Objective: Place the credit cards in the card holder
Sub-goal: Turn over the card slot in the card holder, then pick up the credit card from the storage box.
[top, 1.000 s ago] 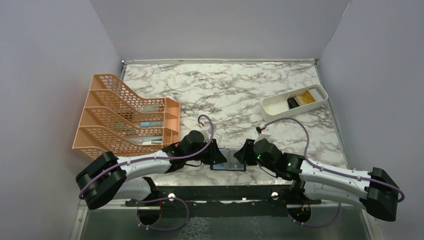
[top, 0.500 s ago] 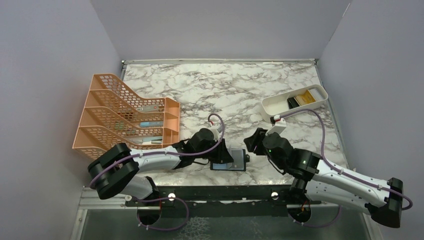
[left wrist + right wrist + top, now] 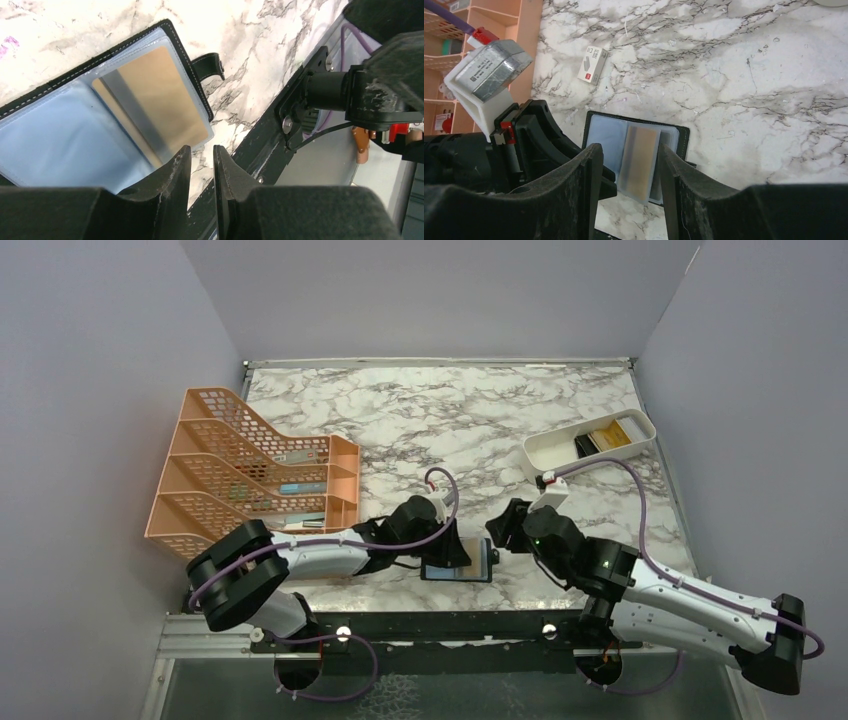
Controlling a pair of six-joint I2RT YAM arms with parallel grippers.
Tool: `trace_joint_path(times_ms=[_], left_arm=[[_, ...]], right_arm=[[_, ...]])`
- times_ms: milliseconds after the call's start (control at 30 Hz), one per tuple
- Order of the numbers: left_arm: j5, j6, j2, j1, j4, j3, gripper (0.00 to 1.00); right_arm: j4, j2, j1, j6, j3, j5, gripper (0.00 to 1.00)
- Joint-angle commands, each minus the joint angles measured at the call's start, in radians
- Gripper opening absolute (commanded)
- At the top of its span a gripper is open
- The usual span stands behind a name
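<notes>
Find the card holder (image 3: 480, 562) spread open at the middle of the table's (image 3: 450, 420) near edge, blue-grey sleeves up, with one yellow-gold credit card (image 3: 150, 100) already seated in the clear sleeve beside the strap tab. Look to the white tray (image 3: 545, 452) near the far right corner for the other credit cards (image 3: 600, 438), one dark and one yellow, inside it. Read the left hand (image 3: 201, 155) as nearly closed, fingers a narrow slit apart with nothing visible between them, poised at the holder's near left part; touching or just above, impossible to tell. Read the right hand (image 3: 629, 150) as half open and empty, hanging over the holder's right side. Judging from this, treat the step in hand as fetching another card. Keep the left hand low on the holder to stop the sleeves folding shut or sliding off the near edge. Lift the right hand straight up first, clear of the loose sleeve, then swing toward the tray. Come down from above, pinch a single card by one edge, and avoid dragging its neighbour along or tipping the tray. Steer clear of the orange rack (image 3: 250, 475) at the left edge.
</notes>
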Motion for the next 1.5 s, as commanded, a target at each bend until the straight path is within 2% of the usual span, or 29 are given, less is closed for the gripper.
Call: trace_joint_path(times_ms=[0, 167, 300, 433, 533, 600, 767, 933, 1033, 1133, 1233, 1267, 1300, 1400, 1467], left_arm=[[0.007, 0.027, 0.025, -0.012, 0.017, 0.033, 0.26], [-0.051, 0.029, 0.000, -0.012, -0.037, 0.028, 0.26], [-0.151, 0.068, -0.042, 0.001, -0.187, 0.052, 0.28], [-0.148, 0.088, -0.064, 0.042, -0.204, 0.036, 0.29], [-0.130, 0.100, -0.061, 0.055, -0.213, 0.036, 0.29], [-0.131, 0.112, -0.070, 0.063, -0.225, 0.040, 0.29], [-0.129, 0.182, -0.104, 0.074, -0.280, 0.081, 0.30], [-0.156, 0.263, -0.166, 0.073, -0.387, 0.146, 0.34], [-0.160, 0.310, -0.212, 0.075, -0.452, 0.183, 0.42], [-0.168, 0.358, -0.253, 0.075, -0.500, 0.208, 0.53], [-0.202, 0.377, -0.263, 0.077, -0.562, 0.232, 0.74], [-0.206, 0.381, -0.257, 0.078, -0.584, 0.245, 0.94], [-0.203, 0.385, -0.252, 0.077, -0.605, 0.263, 0.98], [-0.179, 0.402, -0.249, 0.078, -0.668, 0.322, 0.99], [-0.202, 0.432, -0.267, 0.078, -0.697, 0.348, 0.99]], right_arm=[[0.022, 0.001, -0.001, 0.004, 0.009, -0.021, 0.50], [0.020, -0.011, -0.001, 0.000, 0.001, -0.027, 0.50], [0.024, 0.008, -0.001, -0.039, 0.010, -0.019, 0.52], [0.031, 0.079, -0.003, -0.137, 0.056, 0.013, 0.59], [0.047, 0.135, -0.021, -0.202, 0.095, 0.057, 0.60], [0.057, 0.176, -0.077, -0.252, 0.121, 0.051, 0.60], [0.111, 0.276, -0.322, -0.385, 0.191, -0.057, 0.60], [0.168, 0.399, -0.566, -0.548, 0.293, -0.094, 0.61], [0.176, 0.501, -0.695, -0.678, 0.378, -0.083, 0.61], [0.160, 0.617, -0.800, -0.778, 0.461, -0.010, 0.62], [0.210, 0.686, -0.899, -0.876, 0.492, -0.026, 0.63], [0.220, 0.716, -0.924, -0.904, 0.500, -0.025, 0.63], [0.226, 0.743, -0.951, -0.934, 0.513, -0.015, 0.63], [0.262, 0.811, -1.001, -1.032, 0.547, -0.026, 0.63], [0.284, 0.864, -1.027, -1.103, 0.573, -0.091, 0.63]])
